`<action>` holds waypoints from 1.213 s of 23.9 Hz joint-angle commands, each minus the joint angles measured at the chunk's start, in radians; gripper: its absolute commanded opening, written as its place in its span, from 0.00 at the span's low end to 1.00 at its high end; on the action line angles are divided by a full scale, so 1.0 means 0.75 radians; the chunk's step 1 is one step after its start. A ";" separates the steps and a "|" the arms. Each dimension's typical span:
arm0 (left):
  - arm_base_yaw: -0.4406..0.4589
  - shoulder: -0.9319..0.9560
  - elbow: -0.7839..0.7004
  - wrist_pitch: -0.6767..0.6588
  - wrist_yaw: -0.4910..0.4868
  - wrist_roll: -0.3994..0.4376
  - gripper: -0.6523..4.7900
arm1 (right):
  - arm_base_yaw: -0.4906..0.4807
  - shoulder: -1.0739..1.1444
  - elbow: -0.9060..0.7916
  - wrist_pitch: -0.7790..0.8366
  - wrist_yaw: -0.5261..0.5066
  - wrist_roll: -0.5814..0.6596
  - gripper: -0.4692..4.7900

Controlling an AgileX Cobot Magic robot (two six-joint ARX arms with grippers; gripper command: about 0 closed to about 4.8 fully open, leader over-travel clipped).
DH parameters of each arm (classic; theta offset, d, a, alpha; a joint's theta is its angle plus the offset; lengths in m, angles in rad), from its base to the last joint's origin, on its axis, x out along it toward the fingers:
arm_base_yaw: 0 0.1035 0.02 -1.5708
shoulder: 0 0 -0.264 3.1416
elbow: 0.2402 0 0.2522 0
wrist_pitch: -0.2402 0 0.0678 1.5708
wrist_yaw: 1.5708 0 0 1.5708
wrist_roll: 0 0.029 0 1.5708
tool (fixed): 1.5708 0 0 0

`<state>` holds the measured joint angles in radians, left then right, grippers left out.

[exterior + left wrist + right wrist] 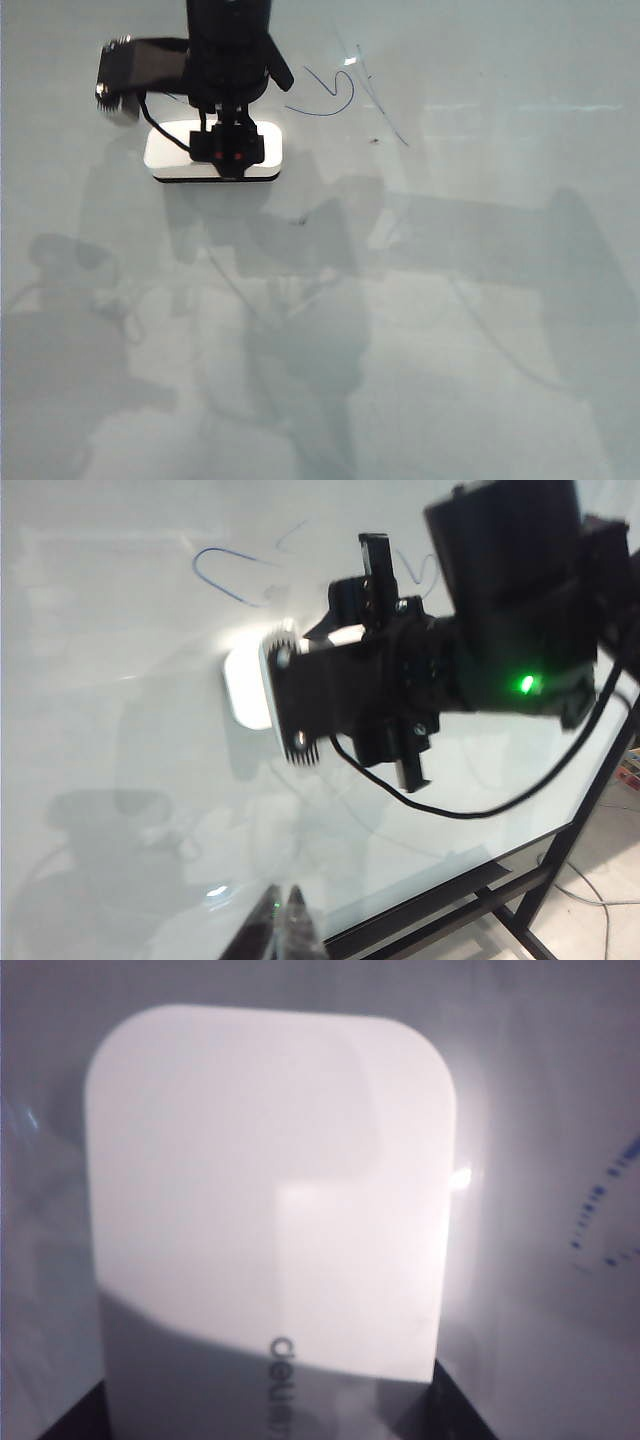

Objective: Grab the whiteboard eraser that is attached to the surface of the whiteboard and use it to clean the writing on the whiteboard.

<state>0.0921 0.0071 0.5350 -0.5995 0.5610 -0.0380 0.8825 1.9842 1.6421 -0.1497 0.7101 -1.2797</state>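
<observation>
While right gripper (233, 160) is sitting right over eraser (212, 151) on whiteboard (480, 330), jaws are straddling it, looking spread, grip unclear (can't tell if pads are touching). Blue writing (330, 95) is sitting just beside eraser. Left gripper (283, 912) is hanging well apart, fingers pinched together.

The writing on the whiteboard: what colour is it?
Blue: thin looping marker writing on the whiteboard, clearest in the exterior view.

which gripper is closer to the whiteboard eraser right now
Right. The right gripper is directly over the whiteboard eraser, jaws straddling it. The left gripper sits well away from it.
</observation>
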 commanded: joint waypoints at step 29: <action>0.000 0.001 0.001 0.012 0.001 0.005 0.12 | 0.133 0.039 0.237 0.134 0.166 -0.093 0.39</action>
<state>0.0921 0.0071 0.5350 -0.5995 0.5606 -0.0380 0.9871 1.9984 1.8153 -0.0650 0.8516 -1.3785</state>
